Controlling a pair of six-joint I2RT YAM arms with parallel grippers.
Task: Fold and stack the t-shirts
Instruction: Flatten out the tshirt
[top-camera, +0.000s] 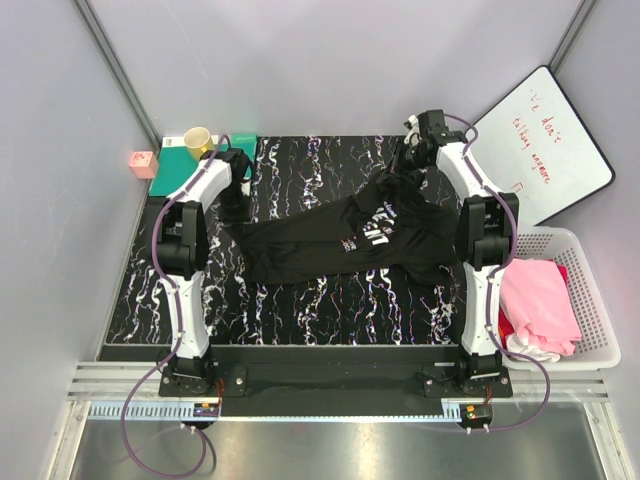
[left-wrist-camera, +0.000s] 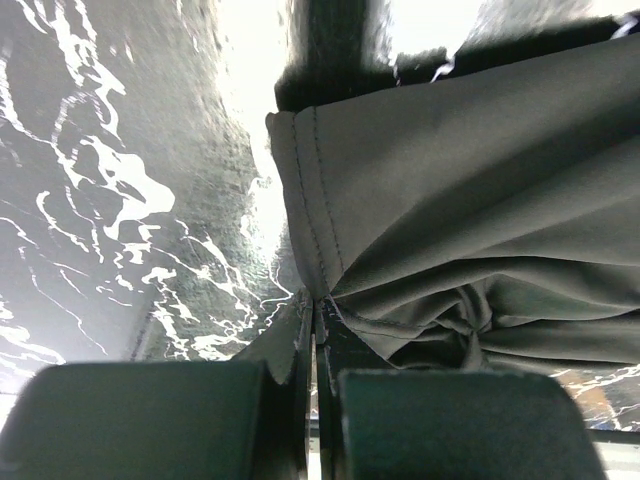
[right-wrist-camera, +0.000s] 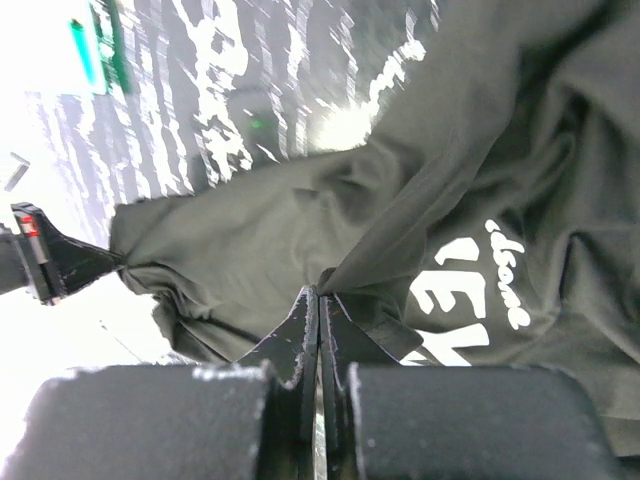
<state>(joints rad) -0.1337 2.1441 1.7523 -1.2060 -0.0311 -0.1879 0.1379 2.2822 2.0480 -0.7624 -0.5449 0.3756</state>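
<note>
The black t-shirt (top-camera: 350, 240) with white lettering hangs stretched and bunched across the marbled tabletop between my two grippers. My left gripper (top-camera: 238, 213) is shut on a hemmed corner of it; the left wrist view shows the jaws (left-wrist-camera: 318, 305) pinching the stitched edge of the shirt (left-wrist-camera: 450, 200). My right gripper (top-camera: 401, 176) is shut on a fold of the shirt near the lettering, and the right wrist view shows it (right-wrist-camera: 322, 295) pinching the cloth (right-wrist-camera: 250, 230). A pink t-shirt (top-camera: 538, 298) and a white one (top-camera: 535, 346) lie in the basket at the right.
A white basket (top-camera: 594, 290) stands off the table's right edge. A whiteboard (top-camera: 545, 145) leans at the back right. A yellow cup (top-camera: 197, 140) sits on the teal mat (top-camera: 178, 160) at the back left, with a pink block (top-camera: 143, 163) beside it.
</note>
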